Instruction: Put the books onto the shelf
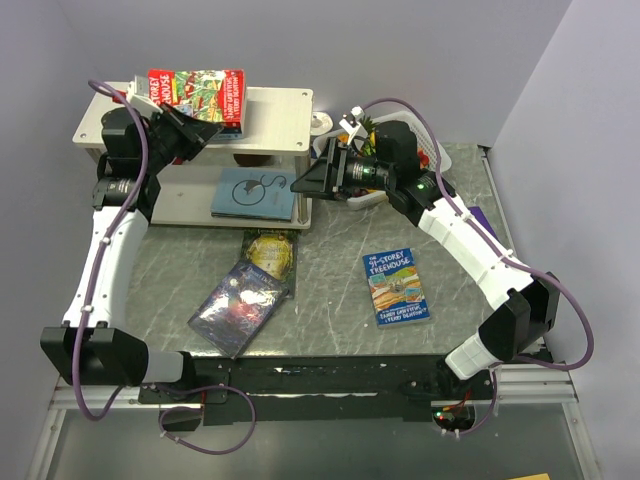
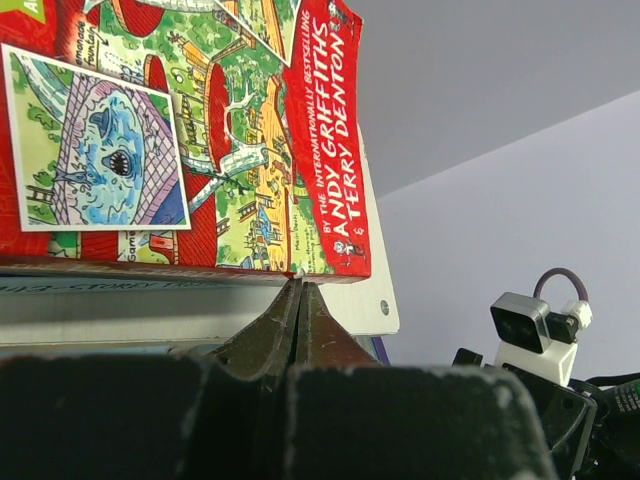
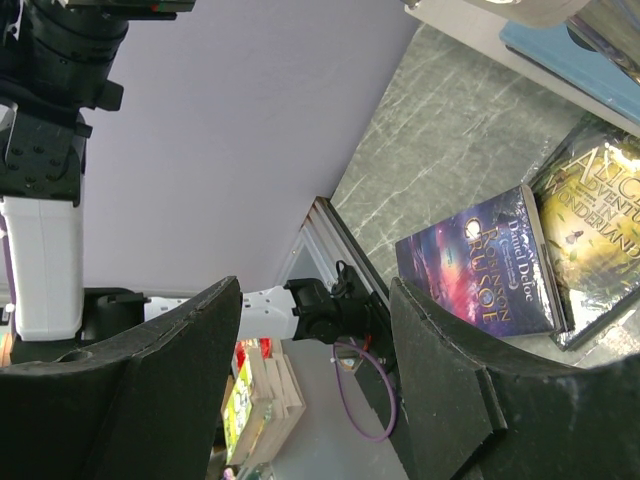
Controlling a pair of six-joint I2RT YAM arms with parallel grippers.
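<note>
- Books lie in several places around the shelf (image 1: 285,110): a red book (image 1: 197,92) lies flat on its top board at the left end, with its left side hanging past the board's edge.
- In the left wrist view, the spine of another book (image 2: 100,285) shows directly under the red book (image 2: 200,130).
- A pale blue book (image 1: 255,193) lies flat on the shelf's lower board, towards its right end.
- A green-gold book (image 1: 272,250) lies on the table (image 1: 330,290) just in front of the shelf. A purple galaxy book (image 1: 240,300) lies nearer the arm bases and overlaps the green-gold book's near edge.
- A blue book (image 1: 398,285) lies face up on the table, well apart from the shelf, to the front and right of it.
- The left gripper (image 1: 217,131) is over the shelf's top board with its tips at the near edge of the red book. Its jaws are pressed fully together with nothing between them, and in the wrist view the tips (image 2: 300,300) sit just under the book's edge.
- The right gripper (image 1: 300,183) hangs just off the shelf's right end, well above the lower board. Its jaws stand wide apart and hold nothing, and the wrist view shows an empty gap (image 3: 315,380) between them.
- A white basket (image 1: 368,200) sits on the table to the right of the shelf, partly hidden behind the right arm.
</note>
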